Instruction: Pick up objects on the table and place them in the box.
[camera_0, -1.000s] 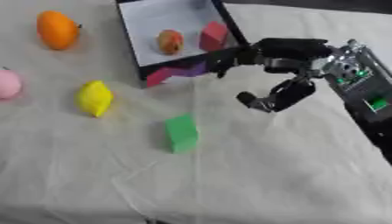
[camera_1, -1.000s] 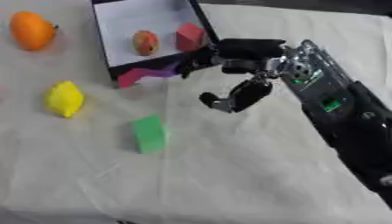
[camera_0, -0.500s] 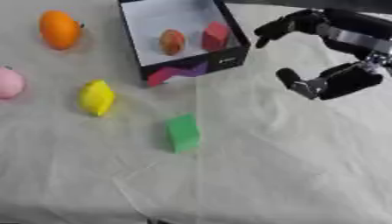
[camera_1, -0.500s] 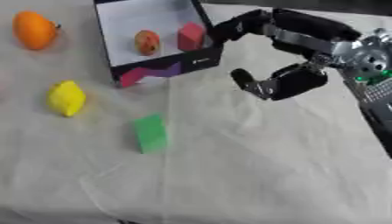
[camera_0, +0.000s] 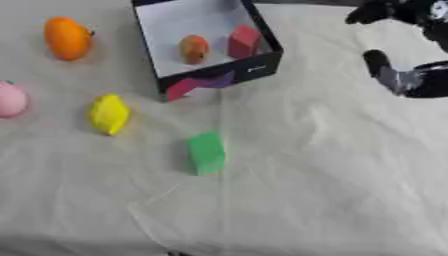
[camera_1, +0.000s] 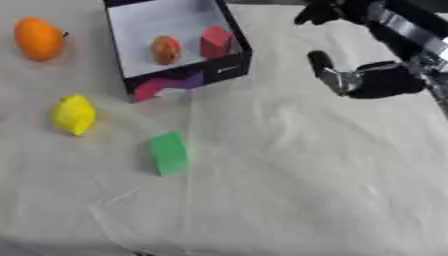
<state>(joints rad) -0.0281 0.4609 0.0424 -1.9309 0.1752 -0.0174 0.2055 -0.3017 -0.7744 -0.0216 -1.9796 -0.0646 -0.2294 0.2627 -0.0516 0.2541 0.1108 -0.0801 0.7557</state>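
A black box (camera_0: 262, 64) with a white floor stands at the top middle; inside lie a small orange piece (camera_0: 193, 48) and a red block (camera_0: 242, 41). On the cloth in front sit a green block (camera_0: 206, 152), a yellow lemon-shaped piece (camera_0: 108, 113), a pink piece (camera_0: 11, 99) at the left edge and an orange fruit (camera_0: 66, 37) at the far left. My right hand (camera_1: 372, 80) hangs open and empty to the right of the box, fingers spread apart. My left hand shows in neither view.
A wrinkled white cloth (camera_0: 306, 190) covers the table. A pink and purple flap (camera_0: 197, 85) marks the box's front wall.
My right hand has drawn back from the box's front right corner, moving right and toward the far edge. The objects on the cloth lie as before.
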